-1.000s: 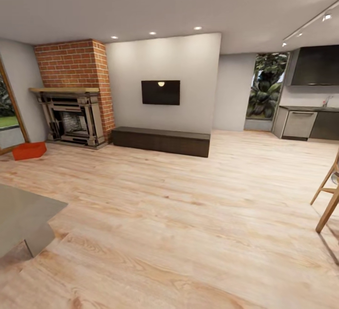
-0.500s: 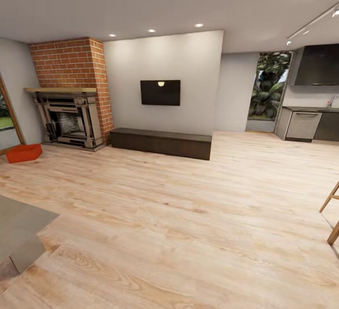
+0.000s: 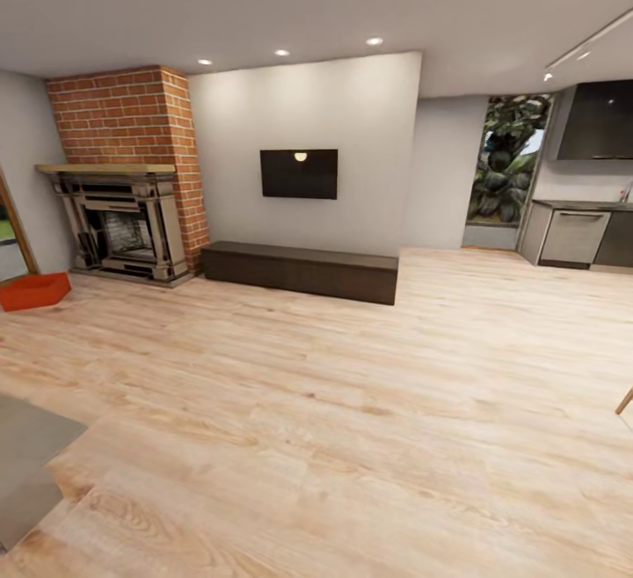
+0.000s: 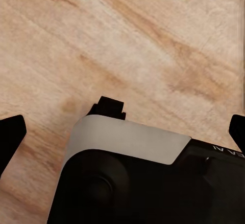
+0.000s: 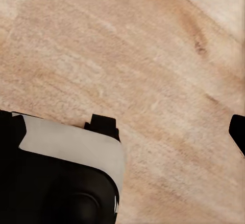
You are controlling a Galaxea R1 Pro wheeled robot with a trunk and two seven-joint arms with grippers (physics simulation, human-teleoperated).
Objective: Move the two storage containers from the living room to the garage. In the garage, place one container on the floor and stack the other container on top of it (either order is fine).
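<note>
From our head camera one red bin [image 3: 33, 291] sits on the wood floor [image 3: 352, 402] at about ten o'clock by the fireplace [image 3: 123, 230], well off, nearer our left gripper [image 4: 122, 132], both grippers spread and empty.

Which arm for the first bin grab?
Left, tentatively. The orange bin sits far left by the fireplace, on the left arm's side. Both grippers' jaws stand open over bare wood floor, and the left is nearer.
</note>
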